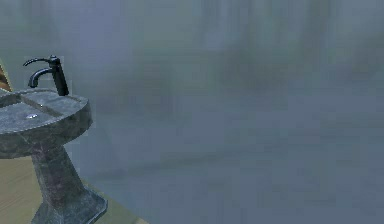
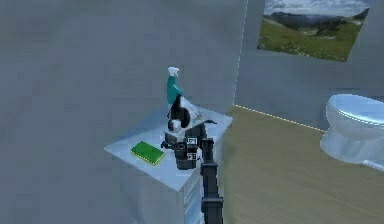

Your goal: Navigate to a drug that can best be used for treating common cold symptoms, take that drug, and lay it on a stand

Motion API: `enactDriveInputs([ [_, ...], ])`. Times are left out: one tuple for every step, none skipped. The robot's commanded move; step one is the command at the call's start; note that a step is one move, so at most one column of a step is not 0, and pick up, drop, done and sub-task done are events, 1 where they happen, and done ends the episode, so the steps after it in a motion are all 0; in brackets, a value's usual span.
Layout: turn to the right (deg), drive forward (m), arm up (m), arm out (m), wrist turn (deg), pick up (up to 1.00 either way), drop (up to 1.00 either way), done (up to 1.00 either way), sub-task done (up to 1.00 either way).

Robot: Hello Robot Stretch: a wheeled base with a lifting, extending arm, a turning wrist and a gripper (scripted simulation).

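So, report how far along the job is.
Done: the robot is at a cabinet, arm out toward its top. In hand: the gripper is near a small white-topped thing; I cannot tell whether it holds anything. Left: laying it on a stand.

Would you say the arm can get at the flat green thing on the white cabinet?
Probably yes: the arm lies over the white cabinet, its gripper near the flat green thing, nothing between.

arm (image 2: 209,185) outstretched, gripper (image 2: 180,132) at its far end
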Motion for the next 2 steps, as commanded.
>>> enactDriveInputs([
  [0.0,0.00,0.10,0.00,0.0,0.00,0.00,0.00,0.00],
  [0.0,0.00,0.20,0.00,0.0,0.00,0.00,0.00,0.00],
])
